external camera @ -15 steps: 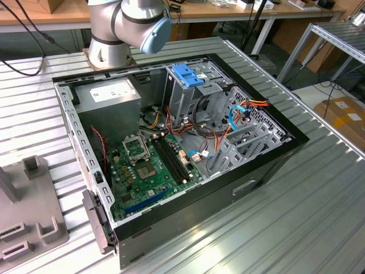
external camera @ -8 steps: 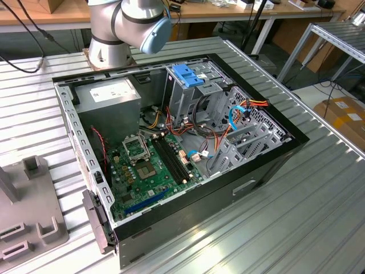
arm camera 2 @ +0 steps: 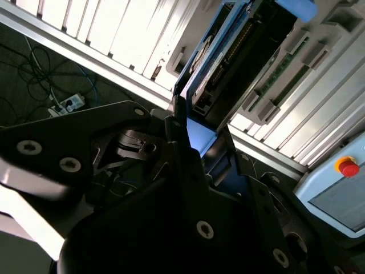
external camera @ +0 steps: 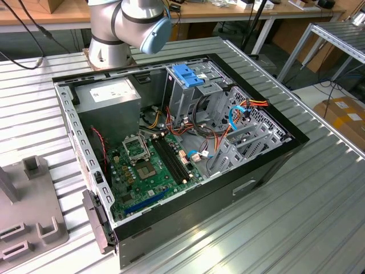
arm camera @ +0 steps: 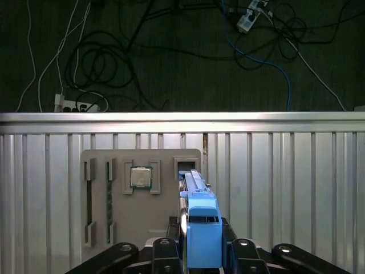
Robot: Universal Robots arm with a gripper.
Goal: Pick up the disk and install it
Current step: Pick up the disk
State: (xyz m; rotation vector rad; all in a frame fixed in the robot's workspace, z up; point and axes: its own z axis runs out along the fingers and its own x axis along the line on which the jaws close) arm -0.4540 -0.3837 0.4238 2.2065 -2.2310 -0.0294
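Blue-railed item, first wrist view: the disk [arm camera: 197, 222] stands on edge in the gripper [arm camera: 203, 249], over the grey fixture tray [arm camera: 142, 220] on the ribbed table [arm camera: 285, 188].
Grip, first wrist view: jaws clamped on the disk's two flat sides.
Long axis, first wrist view: straight out from the gripper, pointing at the tray; blue end tab nearest the wrist.
Second wrist view: one of the fingers [arm camera 2: 178, 128] presses against the blue rail; the disk's dark body projects beyond.
Exterior view: tray at the exterior view's left; blue-topped drive cage [external camera: 188, 80] inside the open computer case [external camera: 274, 165].
Bearing: the cage probably lies well apart from the held disk, toward the exterior view's right.
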